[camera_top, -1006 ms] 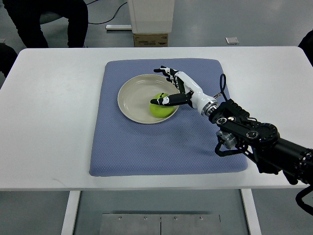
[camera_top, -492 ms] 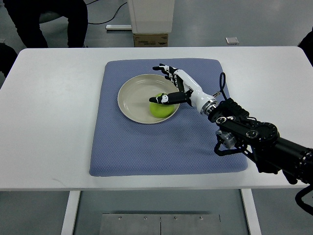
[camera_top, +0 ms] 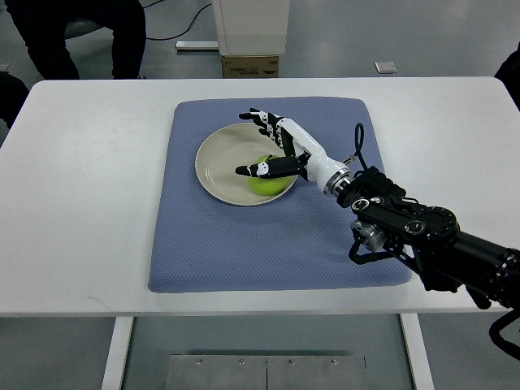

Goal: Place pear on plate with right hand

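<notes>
Mat (camera_top: 244, 244) — blue woven cloth, dimpled, matt; plate (camera_top: 215, 162) — smooth cream (faint sheen); surface (camera_top: 89, 203) — smooth white.

- table (camera_top: 89, 195) fills most of the view; mat (camera_top: 244, 252) lies on it, about centre
- plate (camera_top: 215, 162) on the mat, in its far half, slightly left of mat centre
- pear (camera_top: 266, 184) in the plate, at its near-right rim area
- right hand (camera_top: 272, 150) over the plate's right half, thumb across the top of the pear, fingers spread above the plate's far-right rim
- right arm (camera_top: 414, 236) runs in from the lower right, over the mat's near-right corner
- box (camera_top: 250, 65) on the floor behind the table's far edge, a cabinet (camera_top: 250, 24) behind it
- person's legs (camera_top: 81, 32) beyond the far-left corner
</notes>
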Robot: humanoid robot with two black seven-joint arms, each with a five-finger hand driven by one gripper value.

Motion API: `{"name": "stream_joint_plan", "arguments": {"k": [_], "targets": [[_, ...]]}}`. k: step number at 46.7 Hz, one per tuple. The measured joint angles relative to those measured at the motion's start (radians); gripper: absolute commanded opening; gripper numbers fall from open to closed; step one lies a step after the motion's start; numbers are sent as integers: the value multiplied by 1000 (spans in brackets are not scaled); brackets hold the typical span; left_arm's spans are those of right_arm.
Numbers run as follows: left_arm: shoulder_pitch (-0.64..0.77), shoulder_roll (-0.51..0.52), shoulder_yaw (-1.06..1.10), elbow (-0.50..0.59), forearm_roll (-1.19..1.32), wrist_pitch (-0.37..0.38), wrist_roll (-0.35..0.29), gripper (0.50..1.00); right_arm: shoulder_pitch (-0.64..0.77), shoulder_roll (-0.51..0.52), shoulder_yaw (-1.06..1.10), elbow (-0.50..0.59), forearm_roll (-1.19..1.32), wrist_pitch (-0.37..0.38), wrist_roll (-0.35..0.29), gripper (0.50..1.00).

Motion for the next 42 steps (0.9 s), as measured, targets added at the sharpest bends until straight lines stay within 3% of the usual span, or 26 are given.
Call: {"name": "stream_joint_plan", "arguments": {"k": [27,42], "targets": [[0,0,0,0,0,0,1,1000,-11,-130,9,46,3,1,21,998],[0,0,0,0,0,0,0,1000,-51,-199,165,38,5,9,11,998]]}}
